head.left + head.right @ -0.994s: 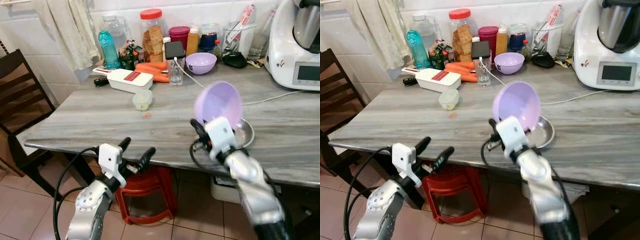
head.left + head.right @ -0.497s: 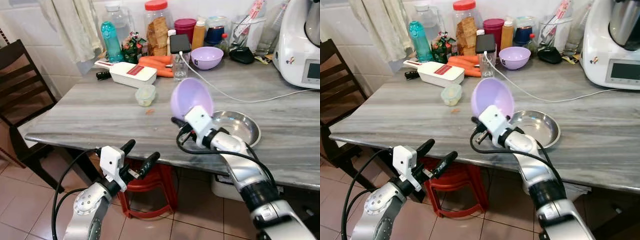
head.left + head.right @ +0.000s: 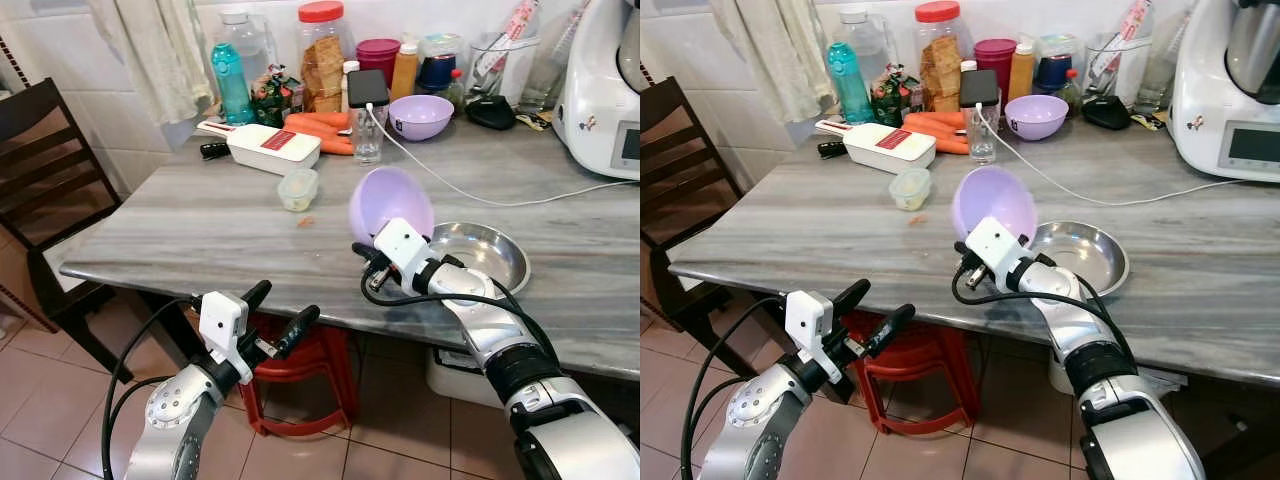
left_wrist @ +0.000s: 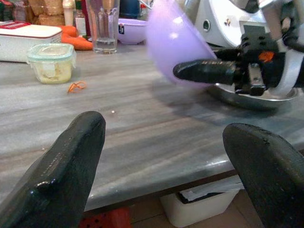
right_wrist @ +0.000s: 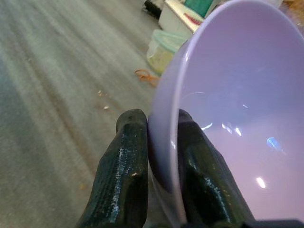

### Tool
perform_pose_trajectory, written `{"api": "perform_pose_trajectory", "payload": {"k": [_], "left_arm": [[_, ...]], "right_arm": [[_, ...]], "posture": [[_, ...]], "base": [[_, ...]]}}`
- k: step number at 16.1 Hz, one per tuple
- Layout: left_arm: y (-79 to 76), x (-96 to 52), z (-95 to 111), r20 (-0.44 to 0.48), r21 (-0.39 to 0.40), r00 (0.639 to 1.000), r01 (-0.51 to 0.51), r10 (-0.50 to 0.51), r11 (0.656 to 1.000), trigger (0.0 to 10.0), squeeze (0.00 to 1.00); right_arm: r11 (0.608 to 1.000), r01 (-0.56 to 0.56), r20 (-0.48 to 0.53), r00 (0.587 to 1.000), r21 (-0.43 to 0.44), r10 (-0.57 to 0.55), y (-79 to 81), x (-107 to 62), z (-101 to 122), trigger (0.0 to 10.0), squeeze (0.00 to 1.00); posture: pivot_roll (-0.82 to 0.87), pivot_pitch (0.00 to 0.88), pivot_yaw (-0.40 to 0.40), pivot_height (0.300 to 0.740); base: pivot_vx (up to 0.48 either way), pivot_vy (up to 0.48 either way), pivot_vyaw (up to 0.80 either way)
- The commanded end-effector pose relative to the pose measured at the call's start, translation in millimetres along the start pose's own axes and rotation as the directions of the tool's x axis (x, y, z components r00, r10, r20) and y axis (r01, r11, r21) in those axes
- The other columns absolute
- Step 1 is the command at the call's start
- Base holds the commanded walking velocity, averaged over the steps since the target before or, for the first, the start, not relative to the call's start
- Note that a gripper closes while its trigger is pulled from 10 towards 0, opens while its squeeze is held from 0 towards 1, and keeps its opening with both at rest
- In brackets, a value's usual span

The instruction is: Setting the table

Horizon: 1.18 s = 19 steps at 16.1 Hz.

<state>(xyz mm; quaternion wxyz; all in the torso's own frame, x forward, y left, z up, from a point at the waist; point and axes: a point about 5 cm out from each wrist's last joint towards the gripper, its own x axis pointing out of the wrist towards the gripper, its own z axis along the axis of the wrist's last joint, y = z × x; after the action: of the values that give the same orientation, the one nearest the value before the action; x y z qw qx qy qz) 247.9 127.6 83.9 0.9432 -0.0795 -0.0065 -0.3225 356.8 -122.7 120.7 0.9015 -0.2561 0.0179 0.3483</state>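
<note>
Two lilac bowls — one [image 3: 390,204] pinched at rim by right gripper [image 5: 156,156], one [image 3: 420,116] at back; left gripper [image 3: 277,315] fingers apart — holding nothing; one steel dish [image 3: 490,258].

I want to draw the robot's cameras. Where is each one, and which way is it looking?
Left eye view: on the head, looking forward and down at the grey table; both arms show.
Right eye view: beside it, same scene.
Left wrist view: on the left wrist, in front of the table edge, looking between the open left gripper fingers across the tabletop.
Right wrist view: on the right wrist, looking along the right gripper pinching the purple bowl rim.
Shared: that bowl, tilted beside the steel bowl.
</note>
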Motion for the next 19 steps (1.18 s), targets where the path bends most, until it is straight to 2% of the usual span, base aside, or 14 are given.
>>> {"api": "perform_pose_trajectory", "payload": {"k": [1,9,12,15,19], "left_arm": [[2.7,-0.1,3.9,0.000,0.012,1.000,0.005,-0.005,1.000,10.0,0.00],[2.8,2.1,4.3,-0.002,0.012,1.000,0.009,-0.009,1.000,10.0,0.00],[2.1,4.3,4.2,-0.003,0.012,1.000,0.012,-0.012,1.000,10.0,0.00],[1.8,6.9,3.9,-0.004,0.009,1.000,0.016,-0.016,1.000,10.0,0.00],[2.4,10.1,2.9,-0.008,0.008,1.000,0.024,-0.024,1.000,10.0,0.00]], "right_arm": [[1.000,0.000,0.020,1.000,-0.021,0.000,-1.9,3.3,6.0,10.0,1.00],[0.997,0.066,0.018,0.998,-0.049,-0.065,-10.5,5.7,6.1,10.0,1.00],[0.992,0.110,0.062,0.992,-0.053,-0.107,-16.7,8.0,16.4,10.0,1.00],[0.990,0.132,0.110,0.986,-0.044,-0.127,-17.5,9.4,26.7,10.0,1.00],[0.984,0.176,0.167,0.970,0.026,-0.178,-16.6,7.6,36.5,10.0,1.00]], "posture": [[-0.08,0.000,0.108,0.740],[-0.07,0.000,0.114,0.740],[-0.08,0.000,0.116,0.740],[-0.09,0.000,0.118,0.740],[-0.10,0.000,0.119,0.740]], "base": [[0.000,0.000,0.00],[0.000,0.000,0.00],[0.000,0.000,0.00],[0.000,0.000,0.00],[0.000,0.000,0.00]]}}
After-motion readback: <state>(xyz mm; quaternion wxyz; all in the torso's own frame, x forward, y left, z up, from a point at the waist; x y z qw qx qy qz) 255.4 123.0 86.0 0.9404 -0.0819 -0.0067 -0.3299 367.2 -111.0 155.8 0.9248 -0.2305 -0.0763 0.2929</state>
